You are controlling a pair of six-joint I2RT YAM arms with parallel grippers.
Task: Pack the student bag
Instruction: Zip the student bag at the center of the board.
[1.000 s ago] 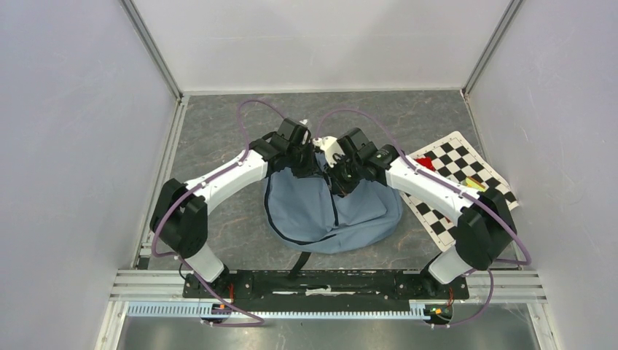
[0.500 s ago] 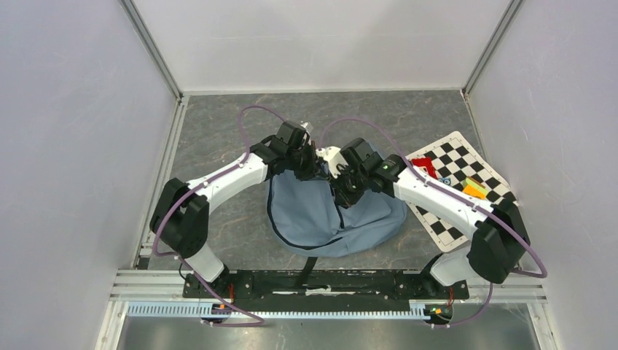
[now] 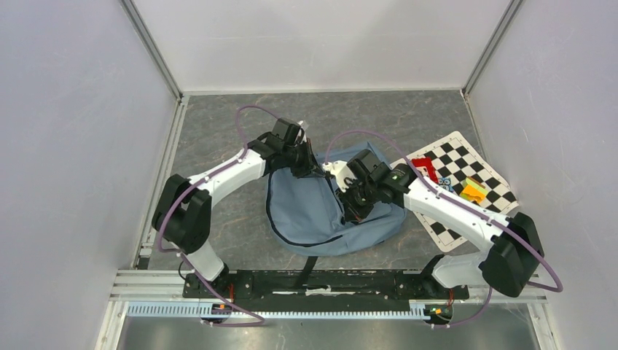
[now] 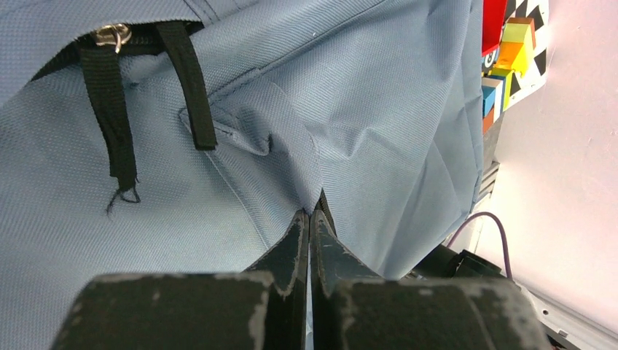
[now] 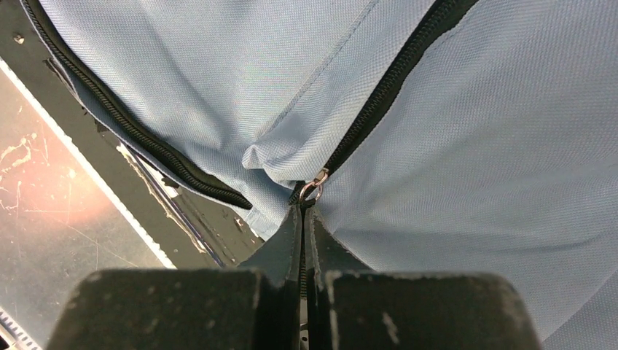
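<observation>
The whole counter (image 3: 218, 131) is seen steeply from above and behind the arm bases. Each wrist view is taken very near, along the left hand (image 4: 309, 219) or the right hand (image 5: 303, 215), onto the student bag (image 3: 306, 215), whose blue fabric is shared by all three views.

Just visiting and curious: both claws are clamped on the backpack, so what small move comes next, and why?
Probably the right claw should draw the zipper ring a little along its black track while the left claw holds its pinch of the student bag steady. The ring sits right at the right claw's tips, and the left's grip braces the fabric.
</observation>
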